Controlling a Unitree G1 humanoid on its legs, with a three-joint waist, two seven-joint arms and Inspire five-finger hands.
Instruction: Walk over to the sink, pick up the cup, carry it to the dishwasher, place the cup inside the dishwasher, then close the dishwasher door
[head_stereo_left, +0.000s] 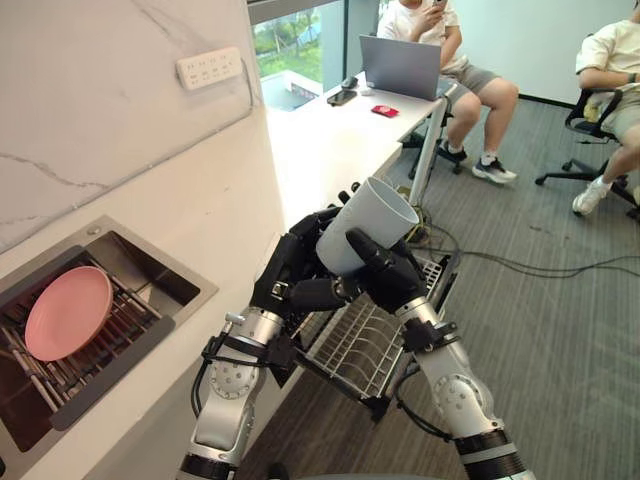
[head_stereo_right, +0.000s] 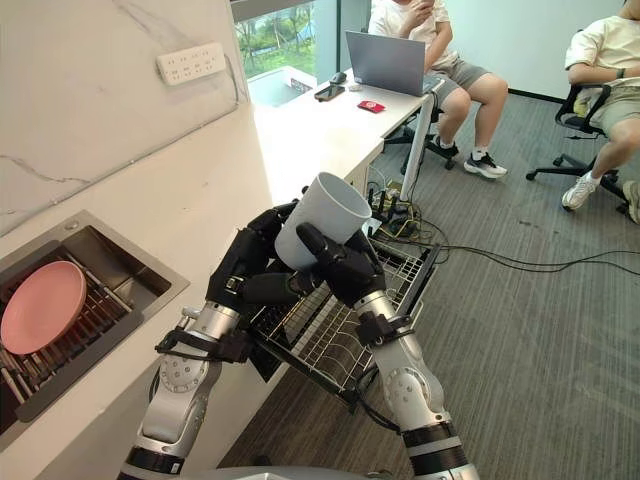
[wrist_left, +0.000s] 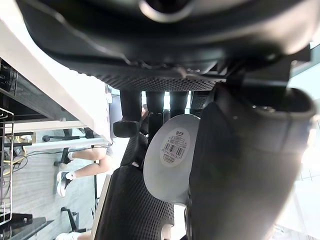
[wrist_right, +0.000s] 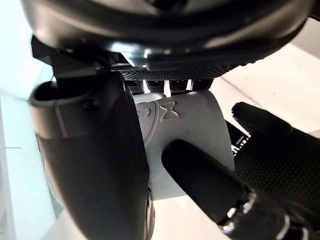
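Observation:
A white cup (head_stereo_left: 368, 225) is held tilted in the air, its open mouth facing up and away, above the dishwasher's pulled-out wire rack (head_stereo_left: 365, 345). My left hand (head_stereo_left: 290, 268) is curled round its left side and base. My right hand (head_stereo_left: 388, 275) grips it from the right, thumb laid across the wall. The left wrist view shows the cup's labelled underside (wrist_left: 172, 155) between my left hand's fingers (wrist_left: 131, 107) and thumb. The right wrist view shows the cup's wall (wrist_right: 195, 125) with my right hand (wrist_right: 95, 150) clasped on it.
A sink (head_stereo_left: 150, 270) set into the white counter (head_stereo_left: 215, 215) holds a pink plate (head_stereo_left: 68, 312) on a rack, at my left. Beyond, a desk with a laptop (head_stereo_left: 400, 65); two seated people (head_stereo_left: 470, 70) and office chairs (head_stereo_left: 590, 120) on grey carpet.

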